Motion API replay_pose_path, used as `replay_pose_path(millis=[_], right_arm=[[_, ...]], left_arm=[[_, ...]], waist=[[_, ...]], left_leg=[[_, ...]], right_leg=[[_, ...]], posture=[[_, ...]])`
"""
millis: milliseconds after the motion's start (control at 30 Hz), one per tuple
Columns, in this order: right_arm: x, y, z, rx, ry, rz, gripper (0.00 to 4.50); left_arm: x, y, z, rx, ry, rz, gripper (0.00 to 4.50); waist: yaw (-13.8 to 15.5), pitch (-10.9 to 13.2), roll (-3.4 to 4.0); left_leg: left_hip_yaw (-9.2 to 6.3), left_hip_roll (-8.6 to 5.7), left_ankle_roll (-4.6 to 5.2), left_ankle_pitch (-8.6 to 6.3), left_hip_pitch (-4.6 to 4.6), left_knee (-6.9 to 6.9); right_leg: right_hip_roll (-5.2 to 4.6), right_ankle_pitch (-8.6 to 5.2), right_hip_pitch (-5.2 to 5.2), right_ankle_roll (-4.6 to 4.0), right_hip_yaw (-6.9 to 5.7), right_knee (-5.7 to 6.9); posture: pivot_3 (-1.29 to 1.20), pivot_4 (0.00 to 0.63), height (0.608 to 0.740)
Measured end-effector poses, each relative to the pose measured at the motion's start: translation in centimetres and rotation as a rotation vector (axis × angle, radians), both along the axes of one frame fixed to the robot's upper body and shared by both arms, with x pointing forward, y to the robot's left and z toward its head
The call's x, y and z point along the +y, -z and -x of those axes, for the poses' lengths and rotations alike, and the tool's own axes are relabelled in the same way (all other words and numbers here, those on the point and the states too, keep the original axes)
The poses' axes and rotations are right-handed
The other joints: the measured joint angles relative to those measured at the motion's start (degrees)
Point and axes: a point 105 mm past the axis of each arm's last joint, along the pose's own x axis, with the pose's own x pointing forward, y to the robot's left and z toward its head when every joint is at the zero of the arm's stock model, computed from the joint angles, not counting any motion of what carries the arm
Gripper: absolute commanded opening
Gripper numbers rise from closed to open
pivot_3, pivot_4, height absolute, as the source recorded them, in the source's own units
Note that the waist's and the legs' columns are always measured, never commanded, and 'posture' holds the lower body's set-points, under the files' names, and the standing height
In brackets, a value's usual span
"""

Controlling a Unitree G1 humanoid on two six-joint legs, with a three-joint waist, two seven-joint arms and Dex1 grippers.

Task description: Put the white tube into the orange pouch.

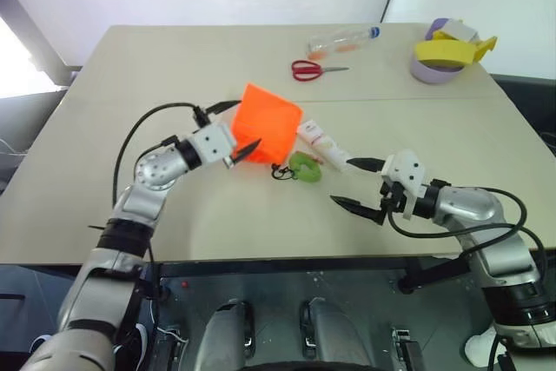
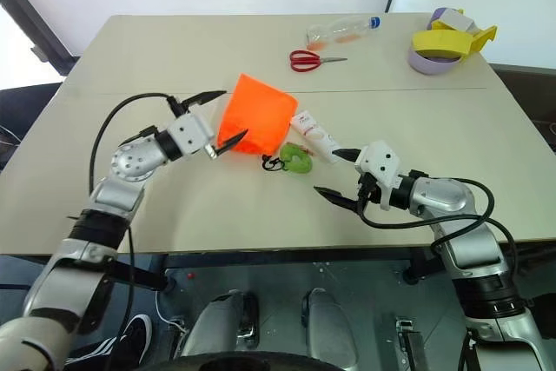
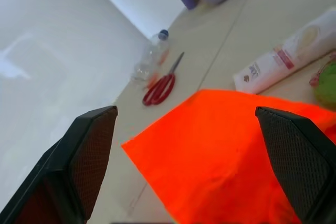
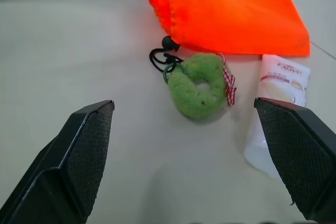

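The orange pouch (image 1: 271, 128) lies flat mid-table, its gathered mouth toward the near edge. A black cord runs from the mouth to a green ring-shaped disc (image 1: 304, 166). The white tube (image 1: 321, 143) lies on the table just right of the pouch, apart from the disc. My left gripper (image 1: 234, 129) is open at the pouch's left side, one finger at its far-left corner and one at its near-left edge; the left wrist view shows the pouch (image 3: 220, 145) between the fingertips (image 3: 79, 166). My right gripper (image 1: 343, 182) is open just near and right of the tube, holding nothing; the right wrist view shows the tube (image 4: 275, 108).
Red-handled scissors (image 1: 313, 69) and a clear bottle with a blue cap (image 1: 343, 41) lie at the table's far side. Purple, yellow and white things sit at the far right. A seam crosses the table (image 1: 130, 49) under the pouch's far corner.
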Motion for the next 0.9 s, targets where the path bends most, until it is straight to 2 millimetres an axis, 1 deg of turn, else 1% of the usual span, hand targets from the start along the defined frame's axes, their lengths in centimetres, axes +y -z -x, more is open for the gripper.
replay_pose_path(millis=[67, 100, 133, 300, 433, 567, 633, 767, 867, 900], right_arm=[[0.0, 0.0, 0.0, -0.004, 0.002, -0.001, 4.46], [0.1, -0.1, -0.1, -0.009, 0.001, -0.002, 4.46], [0.1, -0.2, -0.1, -0.012, -0.001, -0.003, 4.46], [0.1, -0.2, -0.1, -0.028, -0.003, 0.006, 4.46], [0.0, -0.2, -0.1, -0.03, -0.001, 0.012, 4.46], [0.0, -0.2, -0.2, -0.031, 0.004, 0.012, 4.46], [0.1, -0.2, -0.2, -0.033, 0.005, 0.009, 4.46], [0.0, -0.2, -0.2, -0.034, 0.009, 0.01, 4.46], [0.0, -0.1, -0.3, -0.036, 0.014, 0.014, 4.46], [0.0, -0.1, -0.3, -0.036, 0.015, 0.013, 4.49]], left_arm=[[-0.1, 1.9, 0.5, 0.025, 0.008, -0.072, 4.49], [-0.2, 2.5, 0.5, 0.022, 0.002, -0.106, 4.49], [-0.2, 2.6, 0.2, 0.005, -0.02, -0.126, 4.49], [-0.4, 2.0, -1.1, -0.082, -0.09, -0.159, 4.49], [-0.9, 2.4, -1.7, -0.116, -0.135, -0.152, 4.49], [-2.8, 3.3, -2.1, -0.124, -0.133, -0.151, 4.49], [-3.2, 3.4, -2.4, -0.133, -0.142, -0.151, 4.49], [-4.1, 2.5, -3.4, -0.168, -0.156, -0.145, 4.49], [-4.2, 1.9, -4.3, -0.186, -0.192, -0.142, 4.49], [-4.2, 1.8, -4.6, -0.187, -0.202, -0.141, 4.25]], waist=[[0.2, 0.0, -0.01], [0.5, 0.0, -0.01], [0.7, 0.0, -0.01], [1.4, 0.0, -0.01], [1.4, 0.0, -0.01], [1.4, 0.0, -0.02], [1.4, 0.0, -0.02], [1.4, 0.0, -0.03], [1.4, 0.0, -0.03], [1.4, 0.0, -0.03]], left_leg=[[-0.01, 0.02, 0.0, 0.0, -0.04, 0.07], [0.0, 0.03, 0.0, 0.0, -0.08, 0.16], [0.02, 0.05, 0.0, -0.01, -0.09, 0.27], [0.12, 0.06, 0.02, -0.02, -0.1, 0.36], [0.12, 0.12, 0.02, -0.01, -0.1, 0.36], [0.14, 0.16, 0.02, -0.01, -0.12, 0.36], [0.15, 0.16, 0.02, -0.01, -0.12, 0.36], [0.17, 0.16, 0.03, -0.01, -0.12, 0.37], [0.18, 0.17, 0.03, -0.01, -0.12, 0.37], [0.18, 0.18, 0.03, -0.01, -0.11, 0.37]], right_leg=[[0.0, -0.02, 0.0, -0.05, -0.02, 0.0], [0.0, -0.05, 0.0, -0.14, -0.03, -0.01], [0.0, -0.09, 0.03, -0.28, -0.02, -0.02], [-0.05, -0.04, 0.07, -0.37, 0.02, -0.07], [-0.02, -0.03, 0.06, -0.36, 0.02, -0.05], [0.05, 0.05, 0.04, -0.21, 0.02, -0.05], [0.06, 0.06, 0.04, -0.2, 0.01, -0.05], [0.1, 0.06, 0.04, -0.2, 0.0, -0.05], [0.14, 0.08, 0.04, -0.17, -0.03, -0.05], [0.15, 0.08, 0.04, -0.16, -0.05, -0.05]], posture=[[0.0, 0.15, 0.74], [0.0, 0.15, 0.74], [0.0, 0.15, 0.74], [0.0, 0.15, 0.74], [0.0, 0.15, 0.74], [0.0, 0.15, 0.74], [0.0, 0.15, 0.74], [0.0, 0.15, 0.74], [0.0, 0.15, 0.74], [0.0, 0.15, 0.74]])
